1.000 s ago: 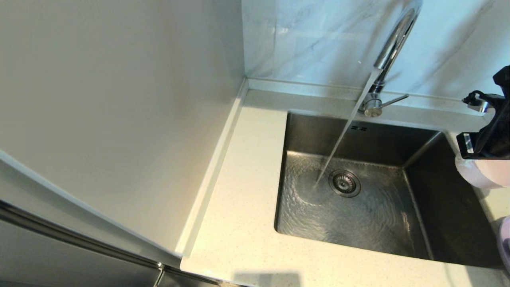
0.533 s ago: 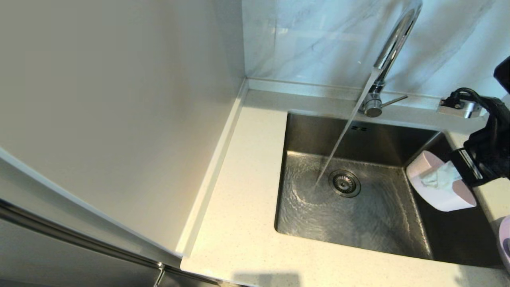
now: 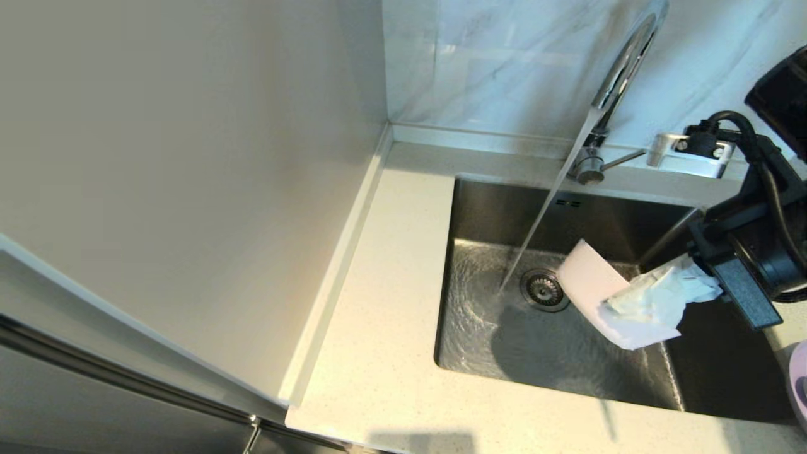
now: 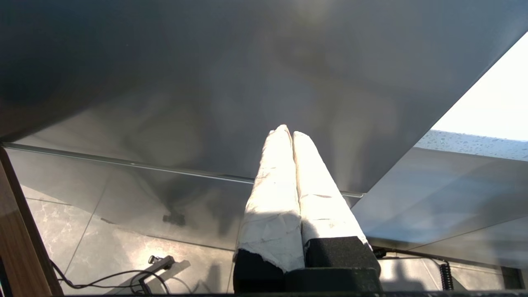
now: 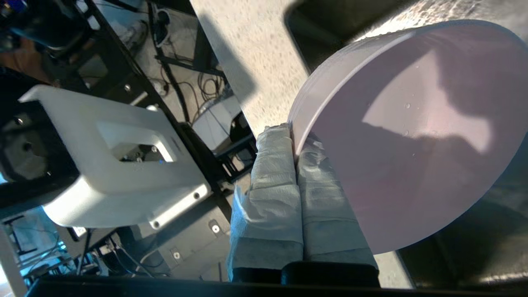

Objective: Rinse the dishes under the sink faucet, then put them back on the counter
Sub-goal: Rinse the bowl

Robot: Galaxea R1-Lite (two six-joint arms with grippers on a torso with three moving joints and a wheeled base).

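Observation:
My right gripper (image 3: pixel 621 302), its fingers wrapped in white paper, is shut on the rim of the pale pink bowl (image 3: pixel 589 284). It holds the bowl tilted on its side over the sink (image 3: pixel 504 340), just right of the drain strainer (image 3: pixel 543 290). Water runs from the chrome faucet (image 3: pixel 621 69) in a slanting stream (image 3: pixel 542 221) that lands left of the drain, close beside the bowl. In the right wrist view one finger of the gripper (image 5: pixel 293 136) lies inside the bowl (image 5: pixel 412 136) and one outside. A lavender plate (image 3: pixel 799 378) peeks in at the right edge.
The speckled counter (image 3: pixel 384 302) surrounds the sink, with a tall white wall panel to the left and a marbled wall behind. The faucet's side lever (image 3: pixel 624 159) points right. My left gripper (image 4: pixel 288 132) hangs parked off to the side, shut and empty.
The right arm has carried the bowl from the counter at the right, leftwards out over the sink towards the water stream, and tipped it onto its side. Water keeps running.

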